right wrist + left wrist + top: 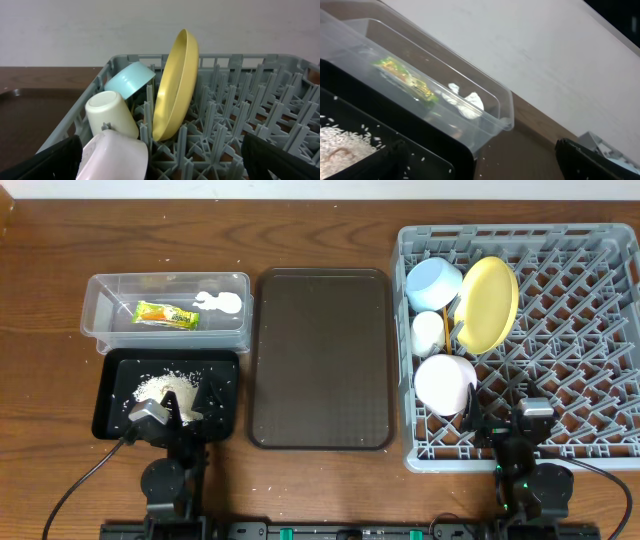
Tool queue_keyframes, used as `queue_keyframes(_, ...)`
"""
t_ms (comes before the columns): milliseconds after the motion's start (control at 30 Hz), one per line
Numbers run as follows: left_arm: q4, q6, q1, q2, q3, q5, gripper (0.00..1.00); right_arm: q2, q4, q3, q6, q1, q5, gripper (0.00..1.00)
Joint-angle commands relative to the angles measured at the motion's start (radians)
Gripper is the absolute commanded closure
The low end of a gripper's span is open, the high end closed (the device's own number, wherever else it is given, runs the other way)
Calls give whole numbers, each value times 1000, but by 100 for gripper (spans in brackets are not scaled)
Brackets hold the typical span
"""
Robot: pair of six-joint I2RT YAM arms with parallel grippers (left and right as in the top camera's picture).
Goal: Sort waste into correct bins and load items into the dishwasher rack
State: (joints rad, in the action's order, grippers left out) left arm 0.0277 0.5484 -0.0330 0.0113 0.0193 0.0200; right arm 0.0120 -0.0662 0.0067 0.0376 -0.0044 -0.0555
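My left fingers (592, 162) gape empty over the black tray (110, 415) at 8 o'clock. My right fingers (282, 160) are wide and empty by the rack (600, 330). The wrapper (167, 313) and tissue (220, 302) sit in the tub (100, 320). A careless left swing could scatter the rice (163, 387), and the leaning plate (487, 304) could topple.

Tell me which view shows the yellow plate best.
Right wrist: the yellow plate stands on edge in the dishwasher rack, large and close. Overhead shows it smaller, from above. Left wrist misses it.

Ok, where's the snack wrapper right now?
Overhead view, left side: the snack wrapper lies in the clear tub, beside the white tissue, just beyond the black tray.
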Motion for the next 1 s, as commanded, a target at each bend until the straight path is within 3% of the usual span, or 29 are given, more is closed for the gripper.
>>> queue_keyframes(0, 42, -32, 22, -10, -15, -13, 4, -4, -4, -1, -1, -6, -1, 1)
queue_keyframes(133, 42, -91, 26, -10, -15, -14, 4, -4, -4, -1, -1, -6, -1, 1)
queue_keyframes(400, 42, -612, 51, -10, -15, -2, 4, -4, -4, -1, -1, -6, -1, 1)
queue_keyframes(467, 42, -684, 53, -10, -15, -3, 4, -4, -4, -1, -1, -6, -1, 1)
queue_keyframes(567, 42, -736, 52, -10, -15, -3, 4, -4, -4, -1, -1, -6, -1, 1)
queue_keyframes(967, 42, -727, 52, -10, -15, -3, 4, -4, -4, -1, -1, -6, -1, 1)
